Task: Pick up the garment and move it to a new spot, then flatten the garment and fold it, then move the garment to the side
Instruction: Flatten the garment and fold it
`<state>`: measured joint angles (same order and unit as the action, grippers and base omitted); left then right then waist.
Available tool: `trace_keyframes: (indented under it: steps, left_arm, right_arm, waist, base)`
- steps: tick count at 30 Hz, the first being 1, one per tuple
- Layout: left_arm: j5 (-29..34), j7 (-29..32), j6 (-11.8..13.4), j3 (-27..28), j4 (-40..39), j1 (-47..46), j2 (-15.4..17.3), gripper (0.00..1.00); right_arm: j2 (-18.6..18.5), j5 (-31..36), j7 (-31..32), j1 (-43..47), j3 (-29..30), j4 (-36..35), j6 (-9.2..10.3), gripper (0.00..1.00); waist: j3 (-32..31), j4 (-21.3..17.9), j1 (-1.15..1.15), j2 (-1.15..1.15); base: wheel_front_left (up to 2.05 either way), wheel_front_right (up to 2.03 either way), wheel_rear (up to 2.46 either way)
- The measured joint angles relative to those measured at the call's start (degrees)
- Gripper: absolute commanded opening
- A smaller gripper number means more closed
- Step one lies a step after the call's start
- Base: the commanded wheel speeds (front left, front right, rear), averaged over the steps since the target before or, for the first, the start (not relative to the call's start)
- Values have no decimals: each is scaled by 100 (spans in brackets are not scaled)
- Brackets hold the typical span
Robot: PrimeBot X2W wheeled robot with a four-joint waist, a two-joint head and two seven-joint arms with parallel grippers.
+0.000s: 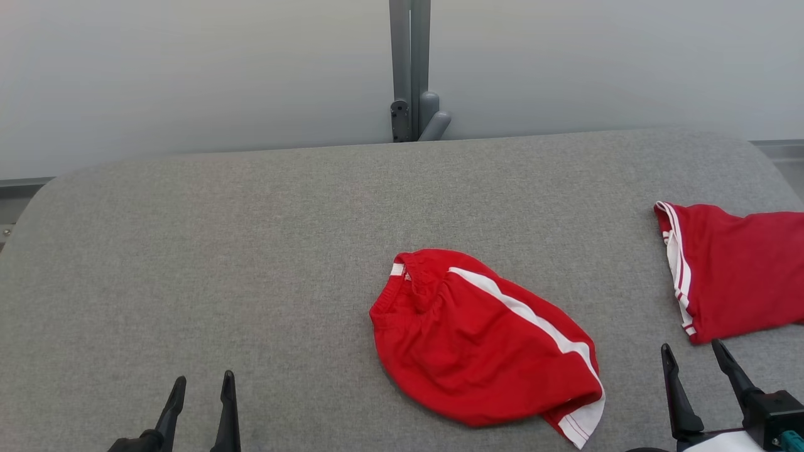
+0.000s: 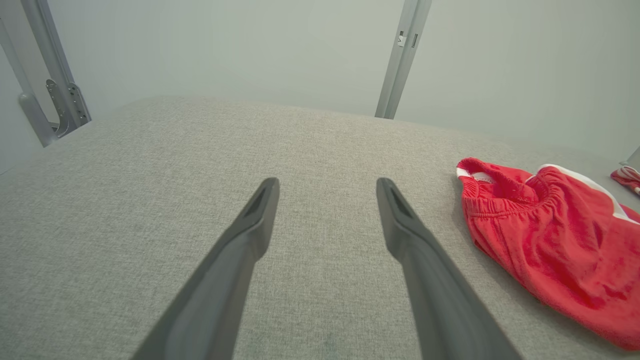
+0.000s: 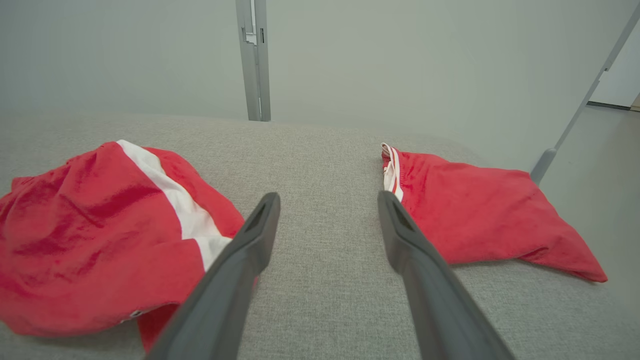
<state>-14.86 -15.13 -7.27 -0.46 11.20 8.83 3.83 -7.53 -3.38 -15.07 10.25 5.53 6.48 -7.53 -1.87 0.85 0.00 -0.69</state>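
The red shorts (image 1: 483,342) lie crumpled on the grey tabletop (image 1: 220,251), right of its middle. Their long axis slants from the waistband at centre down to the white-trimmed hem by the near edge. That hem sits just left of the right gripper (image 1: 690,345), jaws spread wide and empty, so it is the nearer. The left gripper (image 1: 205,376), equally wide and empty, stands well apart.
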Motion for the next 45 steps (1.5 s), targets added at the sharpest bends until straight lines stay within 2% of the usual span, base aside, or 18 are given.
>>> trace_keyframes:
  steps: [15,18,20,24,29,32,35,39,45]
  left_arm:
    - [27,0,-10,-77,-170,-95,-77,100]
    - [-45,-1,-10,-344,-259,-393,-80,100]
    - [-182,1,-10,-799,-116,-675,-78,100]
    - [-733,728,-11,-1802,390,-1457,-109,100]
    - [-1170,1851,276,-2570,1078,-2565,-109,100]
    - [-1599,2399,504,-2769,1536,-3011,-110,100]
    - [-1688,2579,728,-2831,1962,-3325,-110,100]
    - [-1733,2621,866,-2788,2339,-3588,-78,100]
    - [-1856,2820,914,-2705,2693,-3674,-23,100]
  right_arm:
    - [-59,-42,0,-62,-81,-13,0,100]
    - [-75,-45,0,-172,-140,-73,0,100]
    - [-77,-52,1,-244,-198,-110,0,100]
    - [-36,-63,0,-325,-330,-194,0,100]
    - [33,-114,0,-432,-467,-220,0,100]
    - [49,-157,0,-474,-489,-189,0,100]
    - [62,-165,0,-477,-459,-151,0,100]
    - [63,-172,0,-474,-464,-123,0,100]
    - [59,-172,0,-452,-441,-92,0,100]
  waist:
    - [41,-109,0,0]
    - [78,-190,0,0]
    - [106,-271,0,0]
    - [171,-480,0,0]
    - [320,-776,0,0]
    - [406,-972,0,0]
    - [480,-1169,0,0]
    - [549,-1395,0,0]
    - [580,-1549,0,0]
  base:
    - [0,0,0]
    - [0,0,0]
    - [0,0,0]
    - [0,0,0]
    - [0,0,0]
    - [0,0,0]
    - [0,0,0]
    - [0,0,0]
    - [0,0,0]
